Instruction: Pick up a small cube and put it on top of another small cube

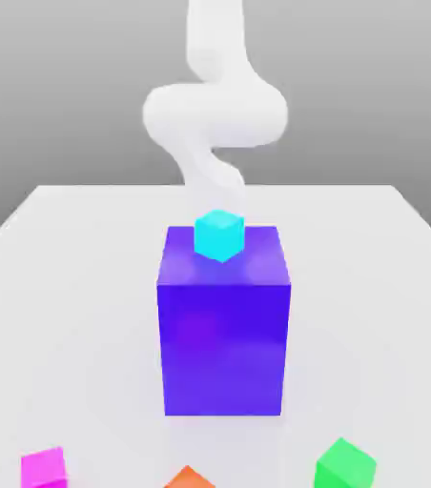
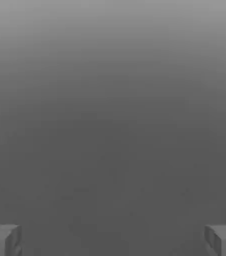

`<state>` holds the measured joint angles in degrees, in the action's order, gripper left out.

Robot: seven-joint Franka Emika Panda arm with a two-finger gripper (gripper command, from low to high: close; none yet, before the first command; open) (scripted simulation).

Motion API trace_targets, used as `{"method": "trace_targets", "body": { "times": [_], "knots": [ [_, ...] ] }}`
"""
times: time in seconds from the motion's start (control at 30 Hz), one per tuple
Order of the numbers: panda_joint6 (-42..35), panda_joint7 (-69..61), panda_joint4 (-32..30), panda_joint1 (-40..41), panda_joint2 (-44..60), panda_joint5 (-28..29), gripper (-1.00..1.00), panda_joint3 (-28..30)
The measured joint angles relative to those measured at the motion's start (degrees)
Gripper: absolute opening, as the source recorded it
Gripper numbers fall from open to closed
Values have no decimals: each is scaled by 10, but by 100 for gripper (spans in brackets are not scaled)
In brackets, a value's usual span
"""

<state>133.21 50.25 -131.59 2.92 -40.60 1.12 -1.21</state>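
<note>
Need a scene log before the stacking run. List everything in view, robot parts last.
table: one, white, under everything.
big block: one, purple-blue, middle of the table.
cyan cube: one, on the big block's top.
small cube: one, magenta-pink, near edge, exterior view's left.
orange cube: one, near edge, middle.
green cube: one, near edge, exterior view's right.
arm: one, white, behind the big block.
gripper: one, grey fingers wide apart, holding nothing.

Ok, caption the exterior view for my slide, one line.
White arm behind a tall purple-blue block topped by a cyan cube; magenta cube, orange cube and green cube in front.
</note>
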Motion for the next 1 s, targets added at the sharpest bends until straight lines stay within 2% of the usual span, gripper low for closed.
{"method": "trace_targets", "body": {
  "times": [0.3, 0.6, 0.77, 1.0],
  "knots": [
    [51, 165, 7, 91, 191, 47, 0, -29],
    [103, 315, 14, 147, 378, 77, 0, -17],
    [134, 378, 16, 168, 479, 65, 0, -4],
    [182, 430, 21, 192, 617, 1, 0, 6]
  ]
}}
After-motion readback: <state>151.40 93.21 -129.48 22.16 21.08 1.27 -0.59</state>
